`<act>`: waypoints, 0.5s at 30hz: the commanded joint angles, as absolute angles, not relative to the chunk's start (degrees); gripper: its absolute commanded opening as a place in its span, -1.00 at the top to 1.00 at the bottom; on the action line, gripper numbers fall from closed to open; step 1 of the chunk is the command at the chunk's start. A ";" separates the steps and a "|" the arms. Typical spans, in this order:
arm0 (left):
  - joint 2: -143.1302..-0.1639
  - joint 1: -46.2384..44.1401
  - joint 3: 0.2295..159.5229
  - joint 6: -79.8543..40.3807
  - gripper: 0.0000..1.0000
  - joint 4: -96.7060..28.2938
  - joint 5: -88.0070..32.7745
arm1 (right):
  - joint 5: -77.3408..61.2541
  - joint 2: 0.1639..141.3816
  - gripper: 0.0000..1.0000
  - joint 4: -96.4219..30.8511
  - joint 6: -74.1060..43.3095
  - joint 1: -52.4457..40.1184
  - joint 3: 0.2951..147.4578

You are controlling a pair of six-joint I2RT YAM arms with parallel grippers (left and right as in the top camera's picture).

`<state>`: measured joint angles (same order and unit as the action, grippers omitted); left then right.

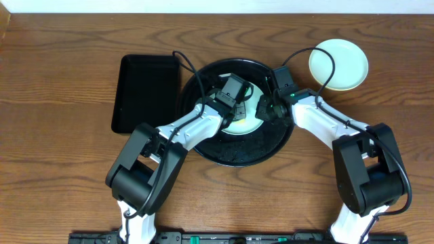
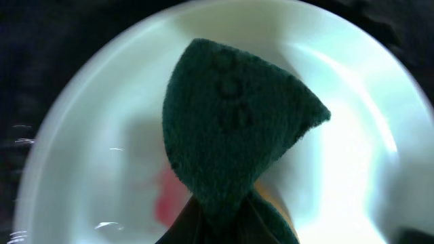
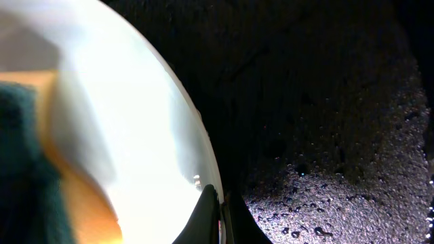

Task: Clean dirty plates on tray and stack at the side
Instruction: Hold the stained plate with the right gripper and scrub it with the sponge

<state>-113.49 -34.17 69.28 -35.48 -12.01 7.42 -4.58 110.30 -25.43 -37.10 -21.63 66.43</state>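
Left wrist | left hand clamps sponge on plate | right hand pinches its rim

Sponge on plate in round tray — 2nd plate behind-rt, on table.

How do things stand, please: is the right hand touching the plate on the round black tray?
Touching. The right wrist view shows the right hand pinched on the rim of the plate: the pale edge runs straight into its closed grip, with no gap.
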 commanded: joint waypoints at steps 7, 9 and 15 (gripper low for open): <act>-111.92 -30.13 70.61 -26.55 0.81 -14.24 30.72 | -0.19 110.91 0.98 -28.82 -36.14 -21.71 65.91; -109.89 -29.52 71.26 -26.59 0.82 -13.98 30.68 | -0.01 110.91 0.98 -29.23 -36.14 -21.74 65.91; -102.45 -29.17 71.29 -26.65 0.81 -12.53 24.58 | -0.03 110.91 0.98 -29.43 -36.16 -21.71 65.91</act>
<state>-107.09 -29.82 69.54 -27.99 -12.97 24.53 -4.32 110.30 -27.66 -37.06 -21.96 67.02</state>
